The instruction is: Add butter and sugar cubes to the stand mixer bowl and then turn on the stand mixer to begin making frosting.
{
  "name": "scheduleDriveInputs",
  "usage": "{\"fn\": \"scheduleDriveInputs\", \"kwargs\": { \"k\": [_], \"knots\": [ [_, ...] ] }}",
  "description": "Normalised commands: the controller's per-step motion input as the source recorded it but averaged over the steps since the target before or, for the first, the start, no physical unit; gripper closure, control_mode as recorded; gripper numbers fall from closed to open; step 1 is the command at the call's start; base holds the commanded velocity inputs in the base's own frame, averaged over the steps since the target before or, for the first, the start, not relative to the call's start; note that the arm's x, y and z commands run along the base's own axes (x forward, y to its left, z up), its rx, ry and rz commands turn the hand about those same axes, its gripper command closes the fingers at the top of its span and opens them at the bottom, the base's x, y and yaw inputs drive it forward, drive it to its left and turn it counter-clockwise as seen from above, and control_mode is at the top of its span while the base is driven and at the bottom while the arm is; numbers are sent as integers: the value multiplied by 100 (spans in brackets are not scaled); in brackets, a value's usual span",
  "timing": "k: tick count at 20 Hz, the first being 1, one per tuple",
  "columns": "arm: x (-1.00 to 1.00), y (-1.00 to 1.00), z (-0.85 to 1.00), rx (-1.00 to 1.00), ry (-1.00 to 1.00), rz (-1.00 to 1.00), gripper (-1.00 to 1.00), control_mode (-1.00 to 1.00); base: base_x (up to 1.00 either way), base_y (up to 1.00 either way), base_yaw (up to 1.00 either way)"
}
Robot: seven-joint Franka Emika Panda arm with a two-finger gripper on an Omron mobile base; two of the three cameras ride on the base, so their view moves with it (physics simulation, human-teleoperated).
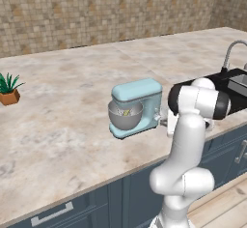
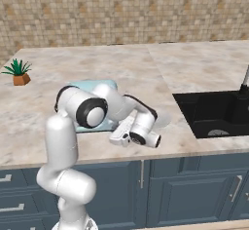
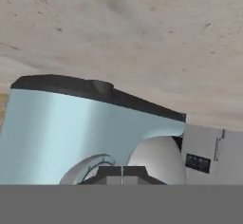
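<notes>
The pale blue stand mixer [image 1: 140, 100] stands on the marble counter, and the grey metal stand mixer bowl [image 1: 125, 118] sits under its head. A small yellowish bit that looks like the butter [image 1: 127, 112] lies inside the bowl. I cannot make out the sugar cubes. My gripper [image 1: 163, 121] is at the mixer's right end, close against it, and my arm hides most of the stand mixer [image 2: 92, 86] in the right base view. In the hand view the fingertips [image 3: 114, 172] are pressed together, shut on nothing, just before the blue stand mixer [image 3: 71, 130] and its silver bowl.
A black sink [image 1: 237, 84] [image 2: 216, 113] with a curved faucet [image 1: 231, 52] lies to the right. A small potted plant [image 1: 8, 92] [image 2: 19, 73] stands far left. A pale grey panel [image 3: 209, 155] with a dark button strip shows in the background beside the bowl. The counter's front edge [image 2: 160, 156] runs close below the mixer.
</notes>
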Motion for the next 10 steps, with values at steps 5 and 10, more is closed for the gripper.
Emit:
{"fn": "scheduleDriveInputs", "kwargs": {
  "k": [5,10],
  "knots": [
    [0,44,-32,-18,-2,-19,100,-100,0,0,0],
    [-46,-57,30,-4,1,-14,100,-100,0,0,0]
  ]
}}
